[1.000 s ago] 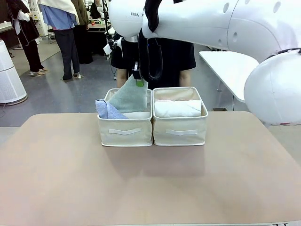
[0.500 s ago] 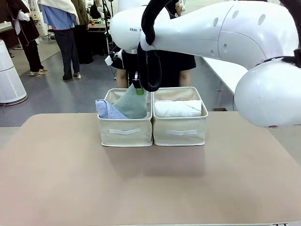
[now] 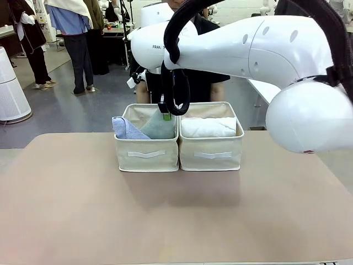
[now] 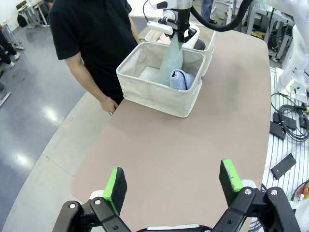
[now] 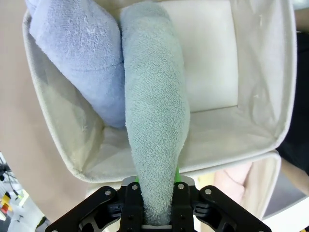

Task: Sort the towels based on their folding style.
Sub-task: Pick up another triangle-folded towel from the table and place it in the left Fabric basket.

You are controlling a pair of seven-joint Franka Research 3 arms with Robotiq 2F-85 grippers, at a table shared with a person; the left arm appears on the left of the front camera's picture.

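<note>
My right gripper clamps the grey-green cone towel, lowered inside the left bin beside the light blue cone towel | release only once it rests on the floor | left gripper idle, fingers apart.

Grey glossy floor, white table at right, people standing in bkgd.

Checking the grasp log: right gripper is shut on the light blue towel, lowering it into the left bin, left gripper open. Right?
Wrong towel. The right gripper is shut on the grey-green towel, as the right wrist view shows; the light blue towel already lies beside it in the left bin. The left gripper is open.
</note>
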